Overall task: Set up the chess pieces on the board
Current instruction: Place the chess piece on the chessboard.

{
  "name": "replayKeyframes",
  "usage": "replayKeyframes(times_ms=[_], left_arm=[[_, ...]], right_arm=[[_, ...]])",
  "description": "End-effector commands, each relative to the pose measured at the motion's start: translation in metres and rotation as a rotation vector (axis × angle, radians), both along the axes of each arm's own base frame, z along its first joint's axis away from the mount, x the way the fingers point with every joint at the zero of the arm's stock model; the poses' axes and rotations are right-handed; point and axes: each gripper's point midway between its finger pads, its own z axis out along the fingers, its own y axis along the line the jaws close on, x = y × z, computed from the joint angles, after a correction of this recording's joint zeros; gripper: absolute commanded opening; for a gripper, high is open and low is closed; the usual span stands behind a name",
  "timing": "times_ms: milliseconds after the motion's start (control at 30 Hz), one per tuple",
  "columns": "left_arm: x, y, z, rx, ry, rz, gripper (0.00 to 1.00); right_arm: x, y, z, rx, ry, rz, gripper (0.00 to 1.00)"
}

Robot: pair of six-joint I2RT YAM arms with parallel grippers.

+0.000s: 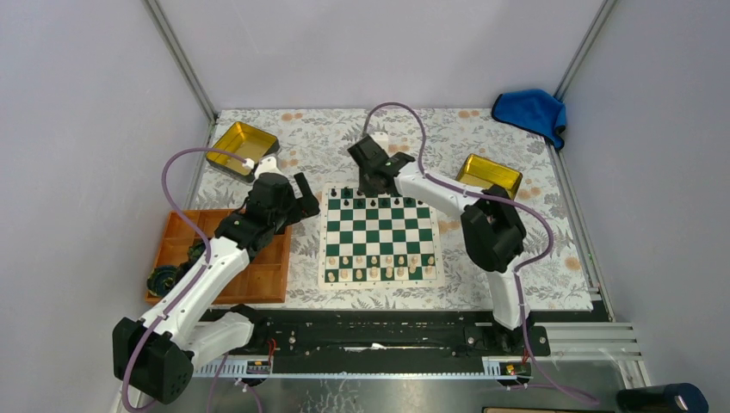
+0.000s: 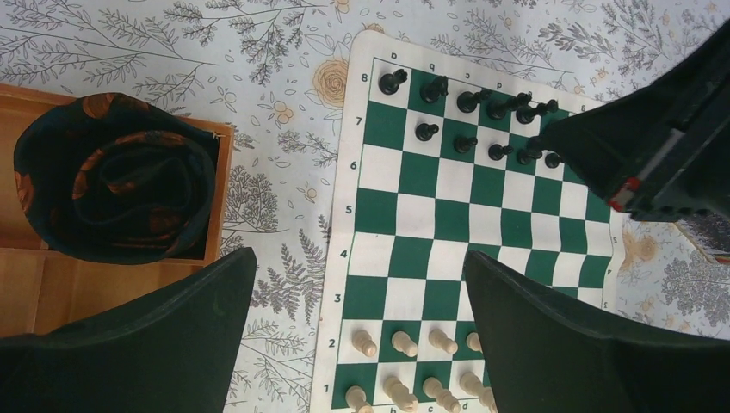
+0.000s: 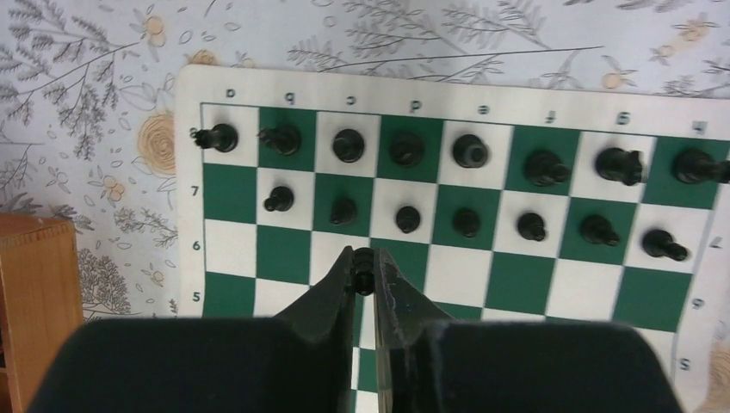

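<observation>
The green and white board (image 1: 325, 251) lies at the table's middle. Black chess pieces (image 3: 407, 149) fill row 8, and black pawns (image 3: 466, 222) stand on row 7 from b to h; a7 (image 3: 230, 194) is bare. My right gripper (image 3: 364, 268) is shut on a small black pawn (image 3: 364, 262), held above the board over rows 5 and 6 near column c. It hovers at the board's far edge in the top view (image 1: 370, 182). My left gripper (image 2: 360, 258) is open and empty above the board's left edge (image 2: 343, 258), also seen in the top view (image 1: 303, 200).
Cream pieces (image 1: 379, 267) stand on rows 1 and 2. An orange tray (image 1: 267, 280) left of the board holds a dark pouch (image 2: 112, 176). Gold tins sit at the back left (image 1: 244, 142) and back right (image 1: 488, 172). A blue cloth (image 1: 531, 110) lies in the far right corner.
</observation>
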Motion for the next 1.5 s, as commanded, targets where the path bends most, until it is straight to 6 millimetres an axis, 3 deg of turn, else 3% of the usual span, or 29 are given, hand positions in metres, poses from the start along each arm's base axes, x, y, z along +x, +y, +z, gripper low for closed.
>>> replayKeyframes(times_ms=[0, 533, 900, 1200, 1467], left_arm=[[-0.005, 0.004, -0.007, 0.02, 0.019, -0.003, 0.99], [0.001, 0.0, -0.016, 0.027, 0.045, -0.01, 0.99], [0.0, 0.001, -0.017, 0.031, 0.047, -0.014, 0.99], [0.0, 0.0, -0.016, 0.034, 0.046, -0.02, 0.99], [0.0, 0.0, -0.015, 0.035, 0.045, -0.02, 0.99]], right_arm=[[-0.001, 0.025, 0.006, -0.015, -0.028, 0.053, 0.0], [-0.036, 0.065, -0.032, -0.072, 0.034, 0.199, 0.0], [-0.04, 0.066, -0.049, -0.107, 0.055, 0.218, 0.01], [-0.038, 0.064, -0.059, -0.132, 0.056, 0.221, 0.09], [-0.035, 0.065, -0.051, -0.139, 0.034, 0.231, 0.27]])
